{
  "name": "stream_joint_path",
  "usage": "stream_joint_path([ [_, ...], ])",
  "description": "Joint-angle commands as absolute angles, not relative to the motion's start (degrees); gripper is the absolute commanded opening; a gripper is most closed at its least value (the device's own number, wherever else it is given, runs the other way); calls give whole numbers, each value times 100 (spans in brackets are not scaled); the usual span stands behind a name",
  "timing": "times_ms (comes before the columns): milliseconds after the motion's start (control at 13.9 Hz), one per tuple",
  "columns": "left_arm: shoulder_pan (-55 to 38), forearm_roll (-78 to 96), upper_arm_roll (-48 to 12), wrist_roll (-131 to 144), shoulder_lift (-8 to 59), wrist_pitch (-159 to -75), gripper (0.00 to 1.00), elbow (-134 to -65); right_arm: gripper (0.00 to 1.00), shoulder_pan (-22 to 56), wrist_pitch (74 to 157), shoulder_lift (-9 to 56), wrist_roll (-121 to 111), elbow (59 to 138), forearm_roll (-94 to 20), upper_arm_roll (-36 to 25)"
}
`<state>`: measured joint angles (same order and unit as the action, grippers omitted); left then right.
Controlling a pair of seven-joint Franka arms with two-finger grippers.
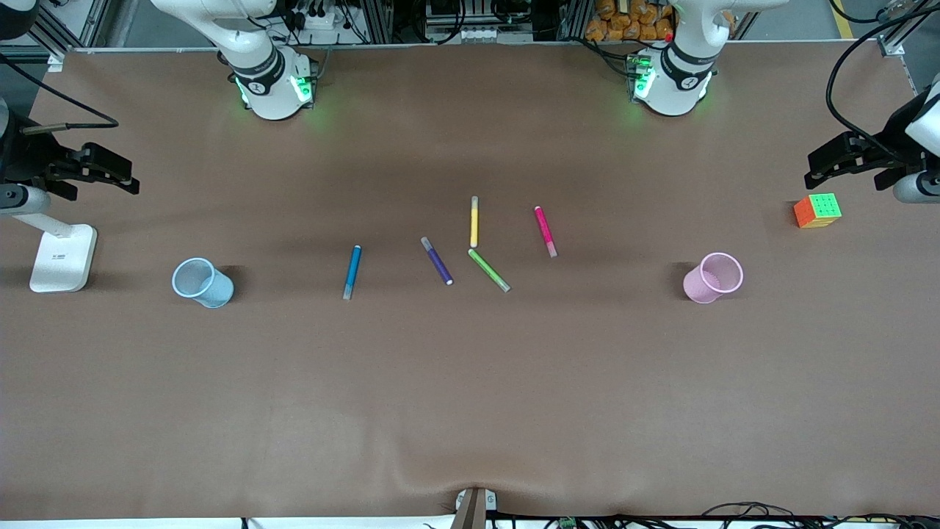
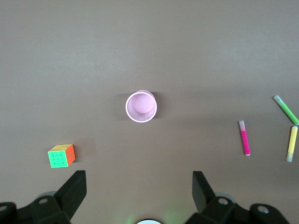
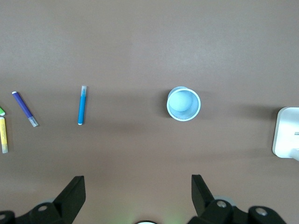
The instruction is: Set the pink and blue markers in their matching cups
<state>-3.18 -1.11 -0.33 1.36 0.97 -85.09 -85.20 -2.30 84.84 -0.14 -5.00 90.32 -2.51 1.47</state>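
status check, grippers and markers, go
Left gripper and right gripper open, empty, waiting high. Pink marker and blue marker flat on table, cups empty. Nothing blocking.

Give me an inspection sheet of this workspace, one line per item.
Surface: brown table, a ripple at its camera edge.
Job's things: pink marker and blue marker lying flat; pink cup and blue cup upright, empty.
Clutter: purple pen, yellow pen, green pen, puzzle cube, white stand.
Grippers: left gripper open above the pink cup; right gripper open above the blue cup.
Cables: black cable by the left arm.
Surroundings: equipment racks along the bases.
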Motion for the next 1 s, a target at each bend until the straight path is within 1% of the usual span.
stream_joint_path([
  [0,-316,-167,-35,79,105,-8420,100,-8473,100,-237,8473,-44,-422,9018,-193,158],
  [502,-352,-114,-35,132,193,-8358,100,-8481,100,-237,8473,-44,-422,9026,-193,158],
  [933,-343,-123,-62,53,465,-8227,100,-8613,100,-237,8473,-35,-422,9026,-193,158],
])
